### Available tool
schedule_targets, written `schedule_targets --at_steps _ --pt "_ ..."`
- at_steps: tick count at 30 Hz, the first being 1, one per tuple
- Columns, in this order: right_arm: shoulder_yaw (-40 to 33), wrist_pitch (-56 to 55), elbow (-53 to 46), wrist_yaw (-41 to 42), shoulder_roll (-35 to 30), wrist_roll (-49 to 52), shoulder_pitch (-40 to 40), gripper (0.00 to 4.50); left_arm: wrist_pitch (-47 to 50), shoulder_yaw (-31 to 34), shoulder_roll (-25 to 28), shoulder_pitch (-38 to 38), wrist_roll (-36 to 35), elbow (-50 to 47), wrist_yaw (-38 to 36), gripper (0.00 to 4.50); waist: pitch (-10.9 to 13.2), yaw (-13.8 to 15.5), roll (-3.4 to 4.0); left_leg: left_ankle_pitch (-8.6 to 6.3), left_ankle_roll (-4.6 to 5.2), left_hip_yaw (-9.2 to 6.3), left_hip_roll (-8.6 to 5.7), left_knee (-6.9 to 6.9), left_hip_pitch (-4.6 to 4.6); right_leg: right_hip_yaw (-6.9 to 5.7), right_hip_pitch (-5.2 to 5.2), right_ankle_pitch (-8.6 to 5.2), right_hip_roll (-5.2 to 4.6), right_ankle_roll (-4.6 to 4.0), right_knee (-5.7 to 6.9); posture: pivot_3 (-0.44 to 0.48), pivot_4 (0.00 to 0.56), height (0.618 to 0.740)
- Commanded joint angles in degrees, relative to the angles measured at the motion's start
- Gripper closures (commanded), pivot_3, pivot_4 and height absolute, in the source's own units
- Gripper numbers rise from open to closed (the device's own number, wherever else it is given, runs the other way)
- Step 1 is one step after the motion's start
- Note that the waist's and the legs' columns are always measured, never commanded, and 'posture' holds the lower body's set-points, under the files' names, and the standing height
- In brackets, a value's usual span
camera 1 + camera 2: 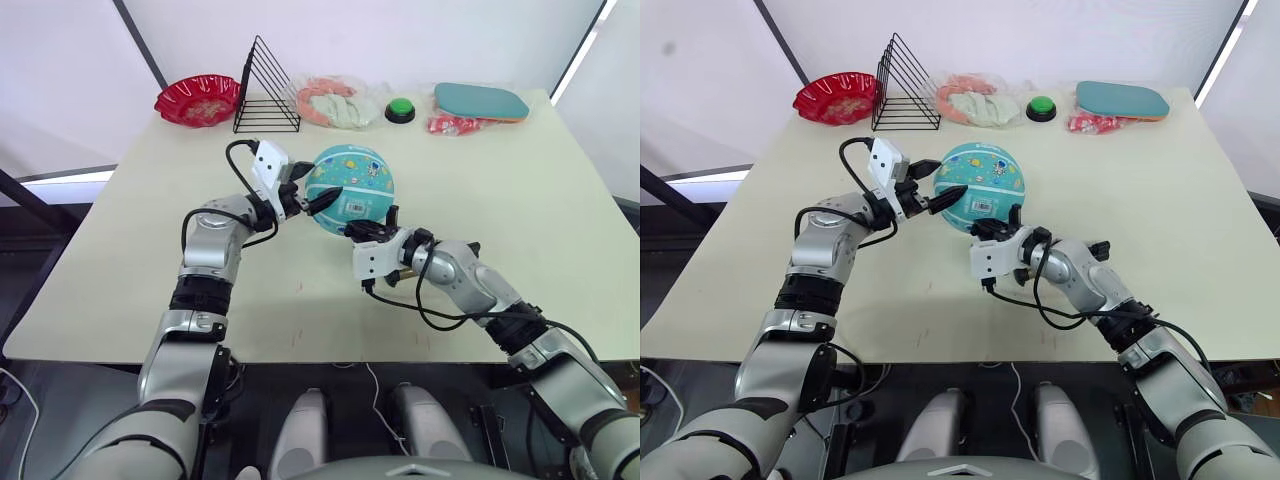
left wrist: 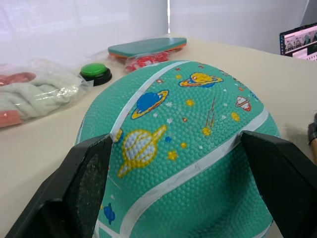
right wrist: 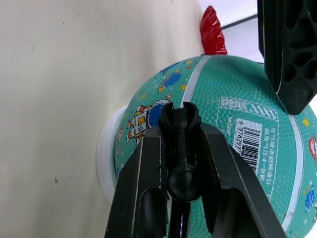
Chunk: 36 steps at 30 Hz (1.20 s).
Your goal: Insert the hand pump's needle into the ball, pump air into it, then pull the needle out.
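Observation:
The teal ball [image 1: 352,187] with white bands and a barcode label sits on a white ring [image 3: 105,158] in the middle of the table. My left gripper [image 1: 313,188] is at the ball's left side, its fingers [image 2: 86,183] spread wide and straddling a small part of its surface. My right gripper [image 1: 366,231] is at the ball's near side, shut on a small black fitting [image 3: 182,130] that points at the ball just beside the barcode. The needle itself is too thin to make out. The hand pump's body is hidden under my right wrist.
Along the far edge stand a red bowl [image 1: 198,100], a black wire rack [image 1: 265,92], a bag of cloth [image 1: 330,103], a green button [image 1: 400,110] and a teal paddle [image 1: 481,102] by a red packet [image 1: 452,125].

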Motion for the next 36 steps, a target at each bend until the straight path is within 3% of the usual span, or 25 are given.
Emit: schedule_targets --at_steps 1,12,20,24,36 --pt "-1.4 -0.9 -0.3 -1.5 0.6 0.1 -1.0 4.23 0.7 0.4 0.4 0.5 0.3 -1.7 0.6 0.14 0.0 0.0 0.00 0.00 0.00 0.01 0.00 0.00 0.00 0.01 0.00 0.00 0.00 0.00 0.00 0.000 0.150 0.740" --pt "-4.7 -0.6 -5.8 1.4 -0.9 4.4 0.4 4.23 5.2 2.9 2.0 1.9 -3.7 -10.6 -0.8 0.00 0.0 -0.1 0.01 0.00 0.00 0.00 0.00 -0.02 -0.14 0.02 -0.13 0.00 0.00 0.00 -0.01 0.000 0.150 0.740" --pt "-8.5 5.7 -11.3 7.4 1.9 12.3 0.5 4.23 6.9 2.5 2.4 0.3 -4.5 -12.0 -0.9 0.00 0.0 -0.1 0.01 0.00 0.00 0.00 0.01 -0.04 -0.21 0.02 -0.19 -0.01 0.01 0.00 -0.03 0.000 0.150 0.740" --pt "-8.5 7.1 -11.0 9.2 2.6 13.6 0.6 4.23 6.3 1.3 1.8 -1.0 -3.1 -10.0 -0.6 0.00 0.0 -0.1 0.01 0.00 0.00 0.00 0.01 -0.04 -0.21 0.02 -0.20 -0.01 0.02 -0.01 -0.03 0.000 0.150 0.740" --pt "-10.5 11.0 -11.0 13.1 3.7 19.3 0.1 4.23 -3.7 -5.3 -1.1 -4.6 7.3 8.1 1.4 0.00 0.0 0.0 0.02 0.00 0.00 0.01 0.01 -0.05 -0.15 0.02 -0.17 -0.01 0.03 -0.01 -0.03 0.000 0.150 0.740"
